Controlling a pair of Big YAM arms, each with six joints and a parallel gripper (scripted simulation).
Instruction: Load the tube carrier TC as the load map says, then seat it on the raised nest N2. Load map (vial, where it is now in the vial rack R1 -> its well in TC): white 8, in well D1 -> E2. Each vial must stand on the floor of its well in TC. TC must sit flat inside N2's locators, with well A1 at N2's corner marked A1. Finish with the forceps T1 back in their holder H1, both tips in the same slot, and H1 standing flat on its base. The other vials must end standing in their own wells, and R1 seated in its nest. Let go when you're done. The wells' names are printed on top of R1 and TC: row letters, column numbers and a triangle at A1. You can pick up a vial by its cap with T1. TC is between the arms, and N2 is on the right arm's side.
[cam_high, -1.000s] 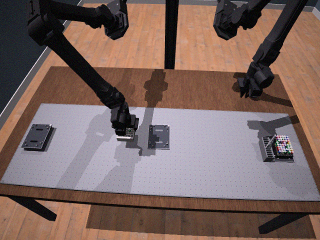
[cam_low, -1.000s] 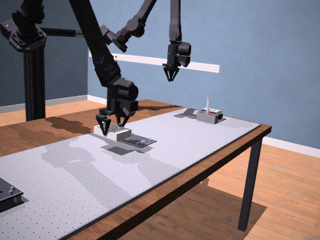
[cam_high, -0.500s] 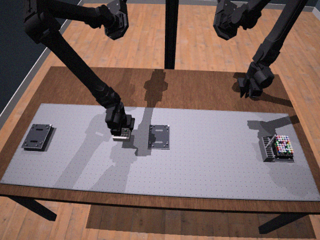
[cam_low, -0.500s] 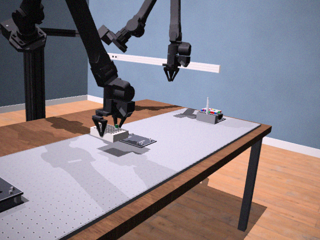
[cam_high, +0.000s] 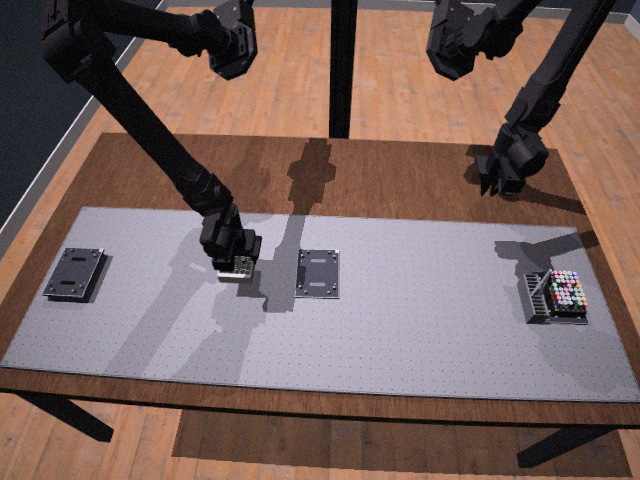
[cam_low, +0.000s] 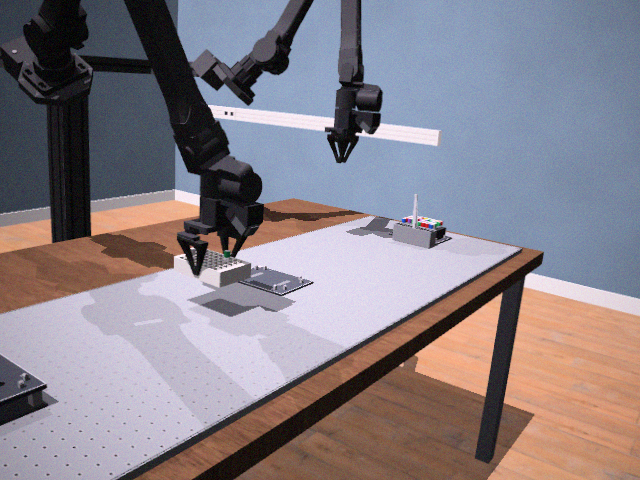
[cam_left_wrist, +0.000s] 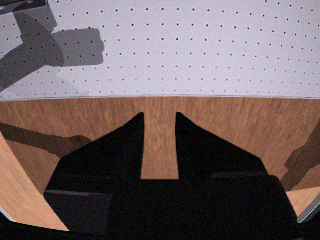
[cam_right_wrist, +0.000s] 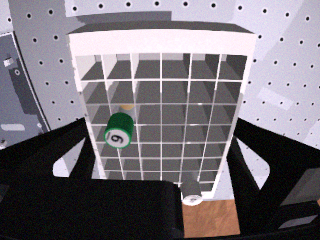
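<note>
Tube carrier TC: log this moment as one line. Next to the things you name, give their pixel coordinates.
right gripper (cam_high: 236, 258) (cam_low: 210, 260): shut on TC (cam_high: 235, 275) (cam_low: 235, 274) (cam_right_wrist: 161, 42) | left gripper (cam_low: 341, 159) (cam_left_wrist: 160, 116): nothing held | N2 (cam_high: 73, 273) (cam_low: 16, 385): unoccupied

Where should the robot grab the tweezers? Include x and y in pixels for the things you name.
I'd pinch the tweezers (cam_high: 541, 282) (cam_low: 415, 211) by their sides, on the part above the holder (cam_high: 529, 310) (cam_low: 413, 236), coming down from above. They stand up tall and thin there, while the holder surrounds the bottom.

White carrier (cam_high: 235, 275) (cam_low: 234, 274) (cam_right_wrist: 162, 42), green-capped vial (cam_high: 244, 259) (cam_low: 226, 253) (cam_right_wrist: 119, 131), pale grey dotted board (cam_high: 413, 330) (cam_low: 361, 289) (cam_left_wrist: 200, 50), brown wood-grained table (cam_high: 392, 180) (cam_low: 51, 266) (cam_left_wrist: 215, 112) (cam_right_wrist: 212, 217).
</note>
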